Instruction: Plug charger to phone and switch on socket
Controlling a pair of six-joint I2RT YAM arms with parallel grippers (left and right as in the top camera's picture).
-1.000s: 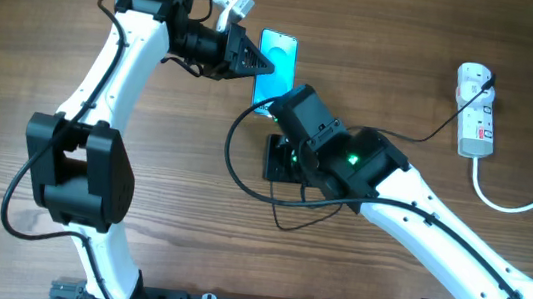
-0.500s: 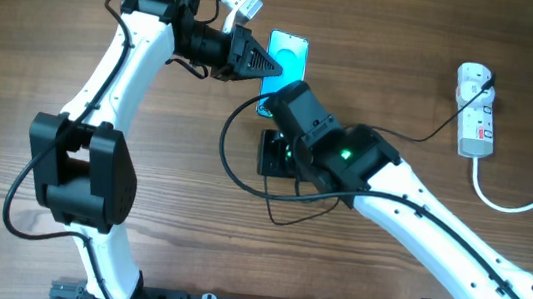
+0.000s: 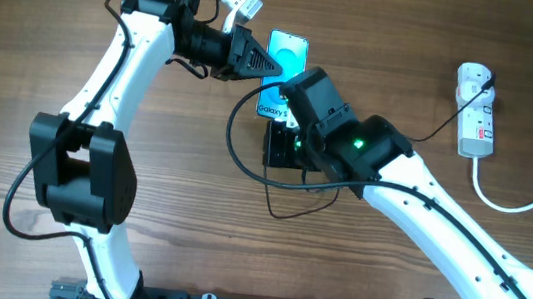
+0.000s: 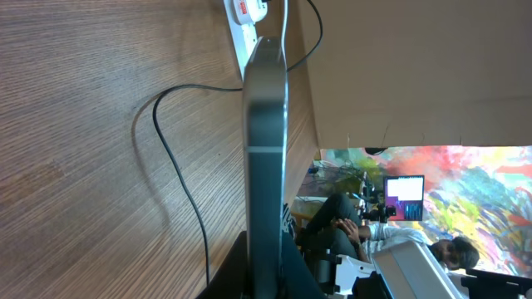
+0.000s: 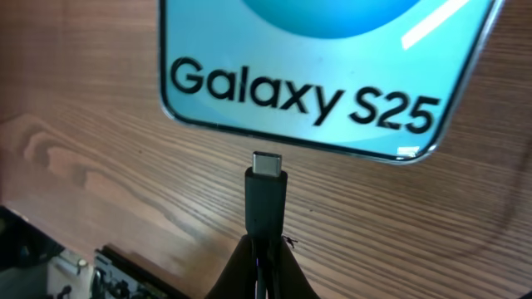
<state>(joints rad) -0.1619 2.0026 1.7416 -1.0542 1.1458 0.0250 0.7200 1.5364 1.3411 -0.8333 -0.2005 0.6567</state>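
Above the worktop [image 3: 42, 3], the phone [image 3: 290, 48] is clamped in the left claw [image 3: 274, 67] and the charger [image 5: 266, 195], pinched in the right claw [image 5: 264, 259], is held just short of it; plugging and the distant socket [image 3: 476, 113] are judged outstanding.

Office-type lab space, wood-grain table [image 3: 22, 1], seated person [image 4: 345, 223], lit monitor [image 4: 404, 188], colourful mural wall [image 4: 486, 178] far behind
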